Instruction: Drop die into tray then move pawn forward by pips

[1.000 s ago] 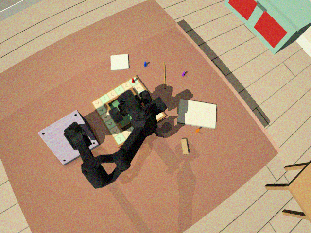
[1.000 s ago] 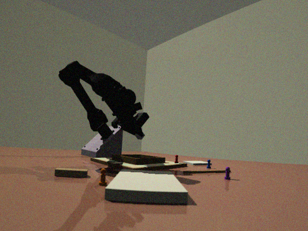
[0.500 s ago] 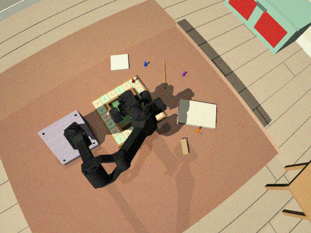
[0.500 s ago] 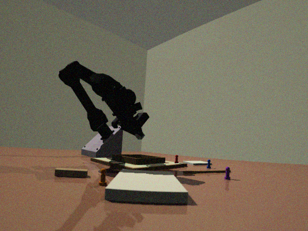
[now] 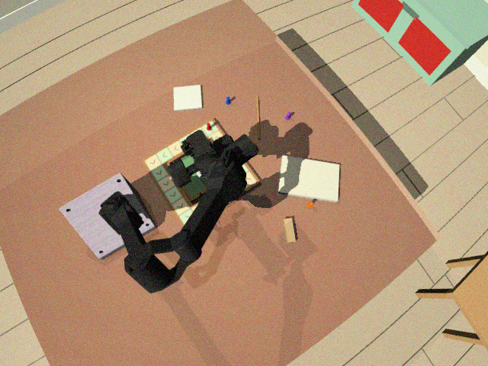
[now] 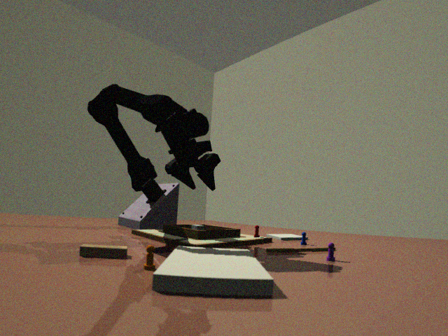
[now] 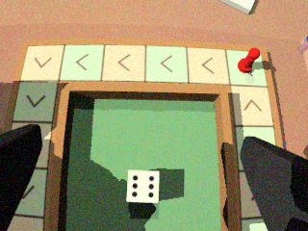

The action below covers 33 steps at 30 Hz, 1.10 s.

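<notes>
From the top, the arm reaches over the board (image 5: 165, 157), and the tool (image 5: 188, 160) hangs above the green tray (image 5: 194, 187) at its centre. A sliver of white, the die (image 5: 200, 173), peeks out beside the arm inside the tray. The red pawn (image 5: 208, 126) stands on the board's far corner square. Around the brown counter (image 5: 354, 236) sit a blue pawn (image 5: 227, 100), a purple pawn (image 5: 287, 115), an orange pawn (image 5: 310, 204), a thin stick (image 5: 258, 117), a small wooden block (image 5: 290, 229) and two white slabs.

From the side, the tool (image 6: 197, 176) is well above the tray (image 6: 202, 231), fingers spread wide, nothing between them. The red pawn (image 6: 256, 231) stands just behind the tray's wall.

Down the wrist camera, the die (image 7: 142, 187) lies on the tray floor (image 7: 161, 129), six pips showing on the face toward the camera. The two dark fingers frame the picture at either edge, far apart and gripping nothing. The red pawn (image 7: 248, 61) sits on the corner square at upper right, arrows along the top row pointing left.
</notes>
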Each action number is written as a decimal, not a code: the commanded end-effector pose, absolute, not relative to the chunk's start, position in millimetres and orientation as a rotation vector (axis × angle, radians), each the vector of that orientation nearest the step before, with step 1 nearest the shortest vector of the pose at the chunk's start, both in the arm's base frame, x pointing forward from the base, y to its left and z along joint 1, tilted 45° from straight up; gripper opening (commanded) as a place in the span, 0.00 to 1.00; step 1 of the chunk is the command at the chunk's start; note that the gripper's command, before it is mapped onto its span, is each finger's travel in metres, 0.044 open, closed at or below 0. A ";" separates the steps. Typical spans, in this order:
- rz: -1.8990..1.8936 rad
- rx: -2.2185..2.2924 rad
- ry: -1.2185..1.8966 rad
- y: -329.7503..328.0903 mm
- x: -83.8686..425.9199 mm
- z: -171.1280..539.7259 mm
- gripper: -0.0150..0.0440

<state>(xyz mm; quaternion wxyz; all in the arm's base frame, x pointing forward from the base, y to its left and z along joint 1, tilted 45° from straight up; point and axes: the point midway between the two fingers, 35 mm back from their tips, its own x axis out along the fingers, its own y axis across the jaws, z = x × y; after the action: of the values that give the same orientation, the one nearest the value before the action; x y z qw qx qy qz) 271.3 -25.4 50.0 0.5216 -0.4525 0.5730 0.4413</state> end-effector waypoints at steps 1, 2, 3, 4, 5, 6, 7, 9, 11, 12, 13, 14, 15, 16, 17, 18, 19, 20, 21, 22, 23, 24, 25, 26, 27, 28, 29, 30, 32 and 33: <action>0.929 -1.262 1.679 -27.4 265.7 26.2 1.00; 0.862 -1.342 1.753 -28.8 266.2 22.1 1.00; 0.786 -1.432 1.813 -29.4 267.9 19.3 1.00; 0.719 -1.511 1.850 -29.2 270.0 17.8 1.00; 0.676 -1.561 1.866 -28.7 271.7 17.2 1.00; 0.662 -1.578 1.871 -28.5 272.3 17.1 1.00; 0.662 -1.578 1.871 -28.5 272.3 17.1 1.00; 0.662 -1.578 1.871 -28.5 272.3 17.1 1.00; 0.662 -1.578 1.871 -28.5 272.3 17.1 1.00; 0.750 -1.500 1.841 -27.1 268.1 15.7 1.00; 0.750 -1.500 1.841 -27.1 268.1 15.7 1.00; 0.734 -1.491 1.843 -26.5 270.0 15.0 0.96; 0.686 -1.467 1.849 -24.9 275.7 12.8 0.91; 0.607 -1.425 1.855 -22.1 285.0 8.8 0.87; 0.513 -1.374 1.860 -18.7 295.9 3.4 0.82; 0.420 -1.322 1.861 -15.2 306.4 -2.5 0.78; 0.328 -1.269 1.858 -11.8 316.7 -8.9 0.73; 0.237 -1.216 1.852 -8.3 326.5 -15.9 0.69; 0.148 -1.162 1.842 -4.8 335.9 -23.3 0.64; 0.060 -1.107 1.829 -1.3 344.9 -31.3 0.60; -0.026 -1.052 1.812 2.2 353.5 -39.7 0.59; -0.098 -1.004 1.793 5.4 361.0 -48.0 0.59; -0.160 -0.961 1.776 8.0 367.0 -55.1 0.59; -0.206 -0.930 1.763 9.9 371.1 -60.3 0.59; -0.252 -0.898 1.749 11.7 375.0 -65.6 0.59; -0.297 -0.865 1.734 13.5 378.7 -71.0 0.59; -0.342 -0.833 1.719 15.3 382.2 -76.5 0.59; -0.377 -0.808 1.706 16.7 384.8 -80.7 0.59; -0.393 -0.796 1.700 17.3 386.0 -82.8 0.59; -0.393 -0.796 1.700 17.3 386.0 -82.8 0.59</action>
<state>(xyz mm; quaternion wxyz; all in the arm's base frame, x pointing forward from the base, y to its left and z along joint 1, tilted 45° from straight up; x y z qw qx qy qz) 361.5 6.2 -48.3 0.5187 -0.4145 0.7466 -0.0410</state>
